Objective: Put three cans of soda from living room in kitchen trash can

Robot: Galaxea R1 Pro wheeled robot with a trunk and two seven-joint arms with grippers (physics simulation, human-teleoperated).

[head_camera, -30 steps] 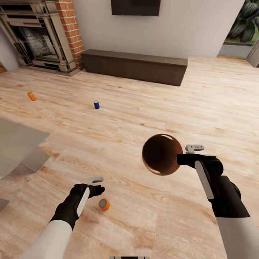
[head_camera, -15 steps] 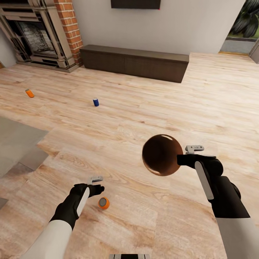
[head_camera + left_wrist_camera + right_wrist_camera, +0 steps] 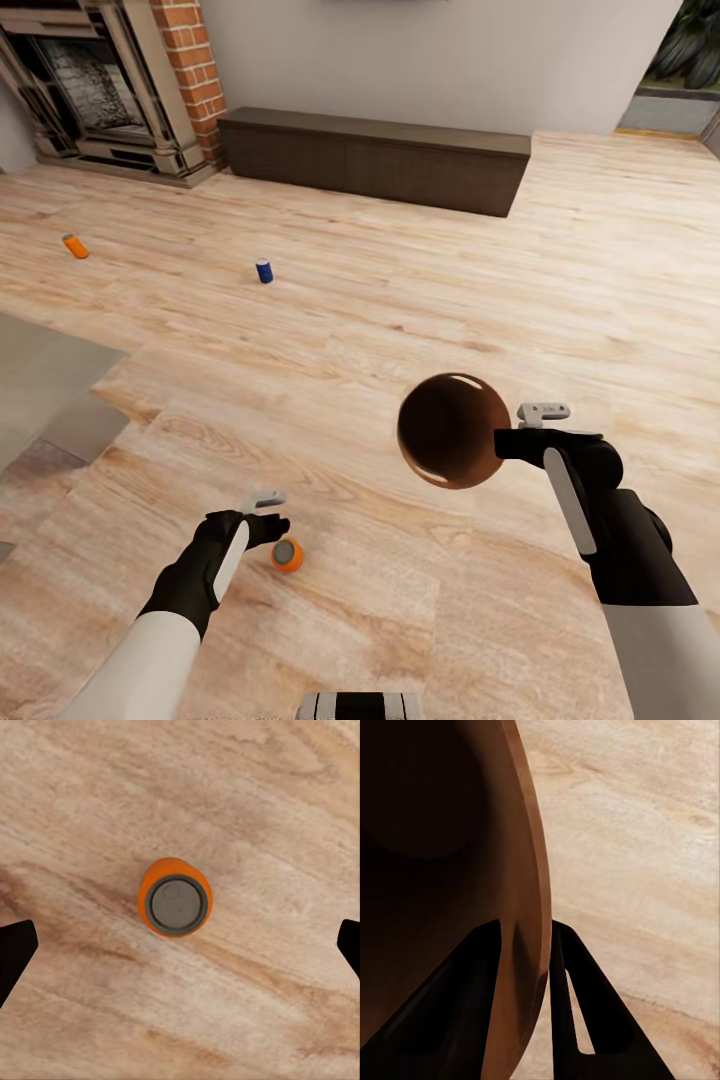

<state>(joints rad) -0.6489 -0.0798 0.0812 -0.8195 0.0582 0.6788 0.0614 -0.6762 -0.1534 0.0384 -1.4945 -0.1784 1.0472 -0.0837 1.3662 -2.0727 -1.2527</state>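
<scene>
An orange can of soda (image 3: 287,554) stands upright on the wood floor just beside my left gripper (image 3: 268,514). In the left wrist view that orange can (image 3: 175,896) shows its grey top between my wide-apart fingertips (image 3: 15,952), so the gripper is open above it. A dark blue can (image 3: 264,271) stands farther off on the floor. Another orange can (image 3: 75,246) lies at the far left. My right gripper (image 3: 508,441) is shut on the rim of the copper-brown tash can (image 3: 452,430), held above the floor. Its wall (image 3: 521,870) is pinched between the fingers.
A long dark brown low cabinet (image 3: 375,160) runs along the far wall. The red brick fireplace (image 3: 100,90) stands at the back left. A grey surface (image 3: 40,390) lies at the left edge. Garden glass (image 3: 685,70) shows at the back right.
The whole picture has shifted as the camera moved and tilted down. The near orange can now sits slightly closer to my left gripper. The right gripper still holds the tash can.
</scene>
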